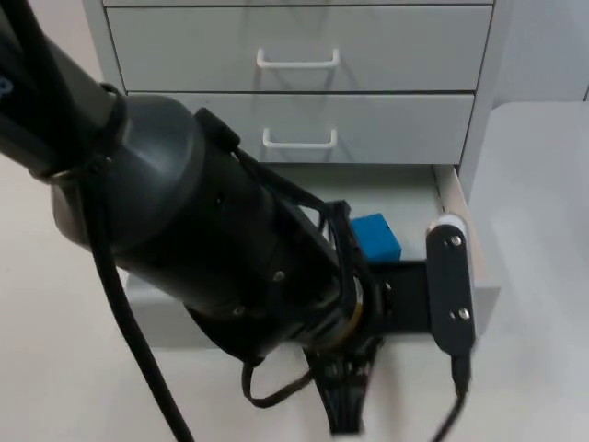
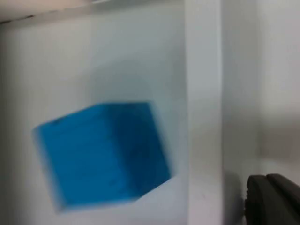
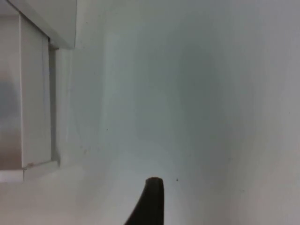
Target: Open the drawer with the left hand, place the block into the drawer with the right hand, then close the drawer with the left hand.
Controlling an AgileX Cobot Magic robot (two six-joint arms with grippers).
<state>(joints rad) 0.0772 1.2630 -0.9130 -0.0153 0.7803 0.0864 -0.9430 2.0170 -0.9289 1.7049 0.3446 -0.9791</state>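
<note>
The small blue cube-shaped block lies inside the pulled-out bottom drawer of the white cabinet, turned askew to the drawer walls; as a cube it shows no long axis. The left gripper's fingers are outside the drawer, in front of its front panel, block beyond the panel. The right gripper waits over the white table beside the cabinet. The left gripper's fingers are closed; whether the right gripper's are spread or closed cannot be told.

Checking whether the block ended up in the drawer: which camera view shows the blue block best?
The left wrist view: the blue block appears large, lying on the pale floor of the drawer. The top view shows the block small in the open drawer, partly behind the left arm. The right wrist view looks at the table beside the cabinet.
</note>
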